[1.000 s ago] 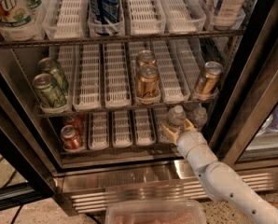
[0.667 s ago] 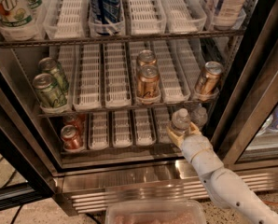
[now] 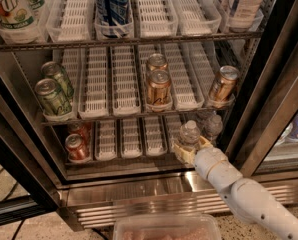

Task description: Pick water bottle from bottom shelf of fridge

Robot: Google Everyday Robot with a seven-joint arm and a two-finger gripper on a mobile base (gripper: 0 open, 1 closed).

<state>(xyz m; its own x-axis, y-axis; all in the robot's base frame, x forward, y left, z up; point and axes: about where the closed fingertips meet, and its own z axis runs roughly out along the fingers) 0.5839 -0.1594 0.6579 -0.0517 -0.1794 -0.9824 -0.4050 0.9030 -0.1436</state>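
Note:
A small clear water bottle (image 3: 190,133) with a white cap stands at the front right of the bottom shelf (image 3: 131,156) of the fridge (image 3: 139,186). My gripper (image 3: 191,149) reaches in from the lower right on a white arm. Its tan fingers (image 3: 179,152) sit on either side of the bottle's lower body and are shut on it. A second clear bottle (image 3: 212,125) stands just behind and to the right. White slotted lane trays (image 3: 130,136) line the shelf.
Two red cans (image 3: 77,146) stand at the bottom shelf's left. Green cans (image 3: 53,96) and copper cans (image 3: 158,86) stand on the middle shelf, with one more copper can (image 3: 223,84) at the right. The black door frame (image 3: 269,104) stands close on the right. A clear bin (image 3: 166,228) lies below.
My gripper has drawn slightly down and toward the front edge of the shelf, and the water bottle has come with it.

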